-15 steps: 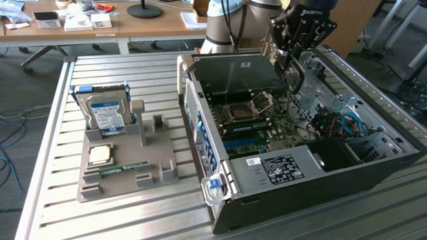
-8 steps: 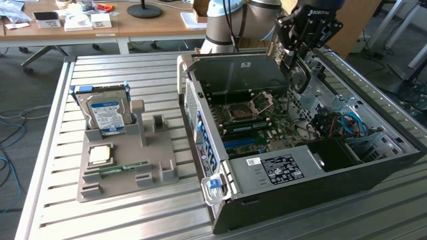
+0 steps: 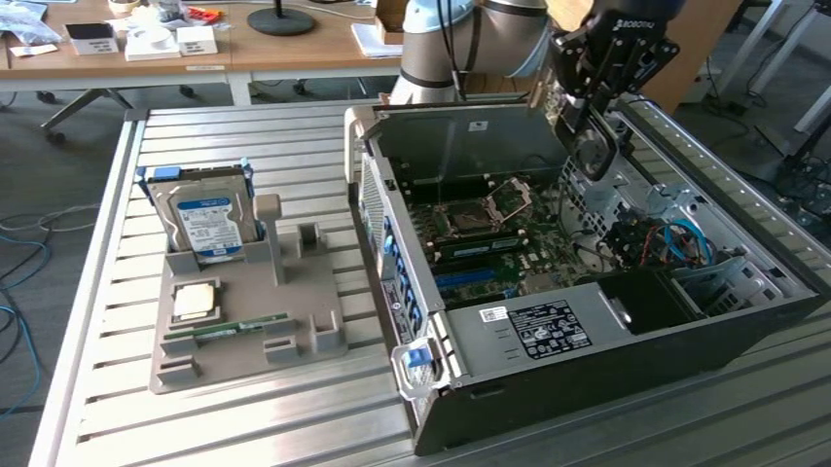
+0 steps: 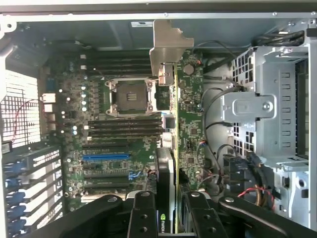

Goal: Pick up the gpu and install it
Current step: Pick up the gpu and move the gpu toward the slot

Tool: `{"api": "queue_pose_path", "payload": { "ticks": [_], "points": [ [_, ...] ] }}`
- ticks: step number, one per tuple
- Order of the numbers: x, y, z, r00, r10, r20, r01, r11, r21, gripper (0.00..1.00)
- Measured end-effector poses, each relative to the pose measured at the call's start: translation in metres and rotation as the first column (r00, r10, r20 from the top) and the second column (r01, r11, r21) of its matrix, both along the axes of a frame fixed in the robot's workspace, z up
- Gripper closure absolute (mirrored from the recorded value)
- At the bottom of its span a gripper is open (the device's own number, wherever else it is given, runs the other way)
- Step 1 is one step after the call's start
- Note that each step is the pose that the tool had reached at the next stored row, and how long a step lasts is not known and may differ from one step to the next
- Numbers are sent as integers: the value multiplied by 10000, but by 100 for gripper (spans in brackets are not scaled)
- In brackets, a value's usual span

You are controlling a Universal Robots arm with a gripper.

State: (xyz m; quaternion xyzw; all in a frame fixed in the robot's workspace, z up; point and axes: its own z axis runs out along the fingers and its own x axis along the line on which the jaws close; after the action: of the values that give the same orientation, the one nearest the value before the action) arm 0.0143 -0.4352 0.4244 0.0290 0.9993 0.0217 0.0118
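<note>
Gripper (image 4: 171, 218) clamped on gpu (image 4: 166, 173); card edge-on above motherboard (image 4: 119, 148), silver bracket (image 4: 168, 44) toward case (image 3: 585, 389) wall, likely for slot alignment.

gpu (image 4: 188, 124): the green circuit board is showing a matt, lacquered face.
gpu bracket (image 4: 167, 47): bare sheet metal is gleaming a smooth, dull silver.
gripper (image 4: 170, 198): the black fingers (image 4: 143, 215) are looking matt, either coated metal or hard plastic.
computer case (image 3: 585, 379): the outer wall is appearing as smooth black painted metal, while the inner panels are showing bare grey metal.
drive cage (image 4: 267, 106): perforated sheet metal is reflecting softly.
hard drive (image 3: 208, 219): the silver metal body is carrying a glossy blue-white label.
parts holder (image 3: 247, 336): grey plastic is looking matt.
table (image 3: 195, 428): ribbed metal slats are shining with a satin finish.
</note>
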Motion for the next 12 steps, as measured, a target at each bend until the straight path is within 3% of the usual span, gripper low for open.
{"api": "queue_pose_path", "payload": {
  "ticks": [12],
  "points": [
    [184,0,0,10000,1,0,-1,10000,-1,73]
  ]
}}
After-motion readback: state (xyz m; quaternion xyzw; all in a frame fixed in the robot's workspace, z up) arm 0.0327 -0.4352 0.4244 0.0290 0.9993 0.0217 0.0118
